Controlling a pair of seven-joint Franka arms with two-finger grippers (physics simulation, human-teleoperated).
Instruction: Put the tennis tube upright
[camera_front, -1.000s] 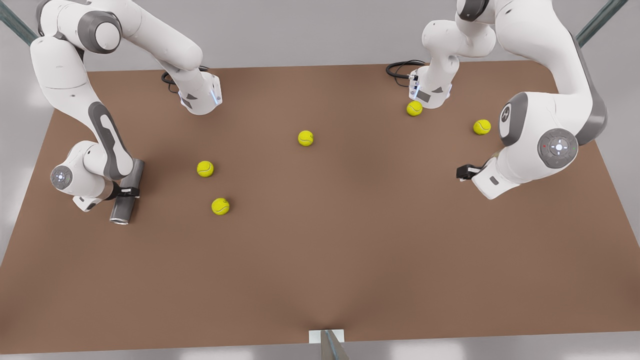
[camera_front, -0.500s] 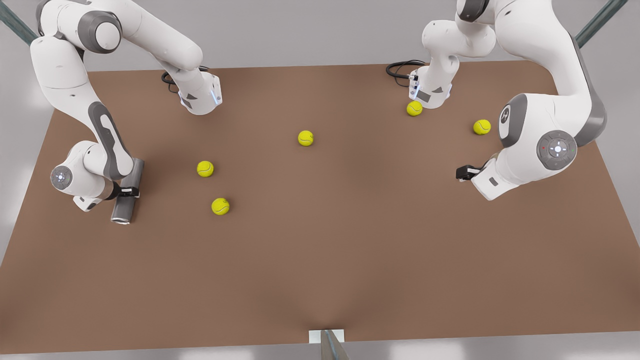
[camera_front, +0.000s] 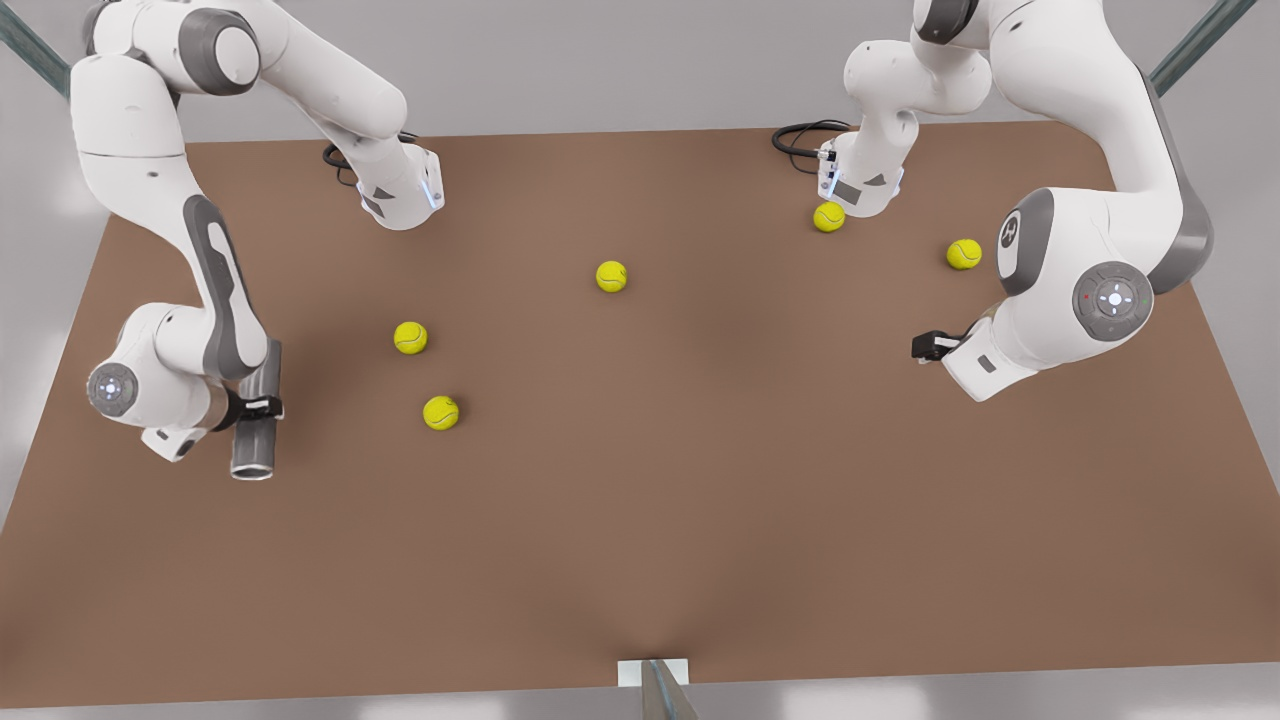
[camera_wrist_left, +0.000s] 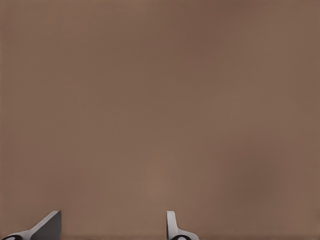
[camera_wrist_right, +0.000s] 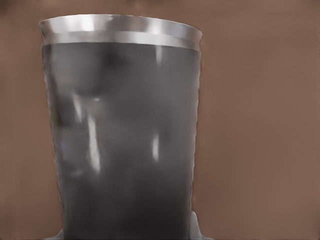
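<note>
Right claw (camera_front: 258, 407) squeezes the tennis tube (camera_front: 256, 420); tip it slowly, shiny rim up. Left claw (camera_front: 930, 346) waits, fingers apart.

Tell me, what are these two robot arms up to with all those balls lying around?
The balls are not being handled. The right gripper, on the front view's left, is shut on the tennis tube, a dark-grey cylinder with a lighter rim. The tube is tilted with its rimmed end towards the camera, not yet upright. The left gripper, on the front view's right, is open and waits over bare table. Five yellow-green tennis balls lie scattered on the brown table, the nearest lying apart from the tube.
</note>
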